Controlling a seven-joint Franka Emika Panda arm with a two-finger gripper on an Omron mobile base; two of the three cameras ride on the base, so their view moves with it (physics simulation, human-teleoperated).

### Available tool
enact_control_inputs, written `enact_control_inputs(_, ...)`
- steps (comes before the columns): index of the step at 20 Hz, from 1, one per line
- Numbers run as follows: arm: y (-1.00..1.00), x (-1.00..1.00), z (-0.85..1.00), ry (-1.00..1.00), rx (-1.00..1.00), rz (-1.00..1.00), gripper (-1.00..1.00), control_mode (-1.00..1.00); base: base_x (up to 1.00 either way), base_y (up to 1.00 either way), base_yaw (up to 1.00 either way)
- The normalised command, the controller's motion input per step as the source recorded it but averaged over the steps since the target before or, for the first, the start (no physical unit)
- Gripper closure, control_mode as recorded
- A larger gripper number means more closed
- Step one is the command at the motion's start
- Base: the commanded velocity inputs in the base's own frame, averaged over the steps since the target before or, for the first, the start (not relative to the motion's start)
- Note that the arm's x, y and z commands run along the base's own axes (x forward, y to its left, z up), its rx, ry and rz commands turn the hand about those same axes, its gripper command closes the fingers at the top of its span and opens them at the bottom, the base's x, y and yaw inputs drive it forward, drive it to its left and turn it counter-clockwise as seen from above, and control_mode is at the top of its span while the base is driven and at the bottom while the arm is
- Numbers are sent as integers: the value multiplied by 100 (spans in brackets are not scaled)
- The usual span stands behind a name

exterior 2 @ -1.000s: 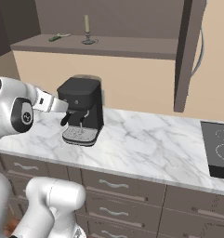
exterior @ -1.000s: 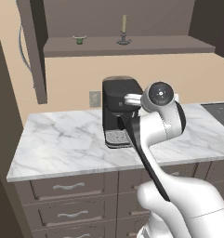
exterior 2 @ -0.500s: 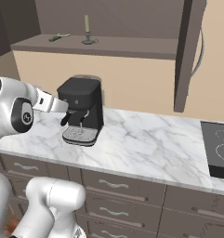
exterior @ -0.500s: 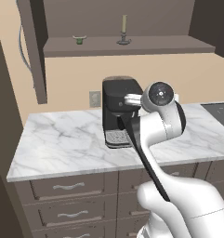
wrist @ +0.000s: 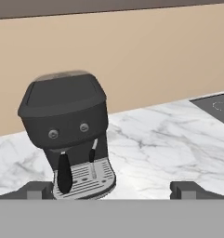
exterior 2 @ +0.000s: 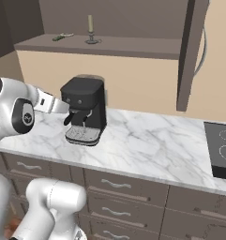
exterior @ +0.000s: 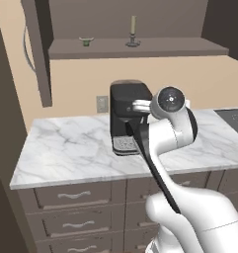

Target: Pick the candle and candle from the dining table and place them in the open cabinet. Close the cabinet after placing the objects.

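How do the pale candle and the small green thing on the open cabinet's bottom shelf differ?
The slim pale candle stands tall and upright on a dark round dish base; the small green thing is low, squat and sits directly on the shelf. The candle stands nearer the shelf's middle, the green thing nearer the open door. Both share the open cabinet's shelf.

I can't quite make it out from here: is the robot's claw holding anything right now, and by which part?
Nothing is held. The gripper is open and empty, its fingertips wide apart in front of the black coffee machine on the marble counter.
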Motion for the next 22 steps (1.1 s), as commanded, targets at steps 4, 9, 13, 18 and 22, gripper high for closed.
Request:
enact_control_inputs(4,0,0,0,0,0,0,-100,100,-62,-1,2)
enact_control_inputs(9,0,0,0,0,0,0,-100,100,-46,0,48)
enact_control_inputs(13,0,0,0,0,0,0,-100,100,-10,0,100)
enact_control_inputs(18,0,0,0,0,0,0,-100,100,-4,0,100)
enact_control_inputs(22,0,0,0,0,0,0,-100,100,-3,0,100)
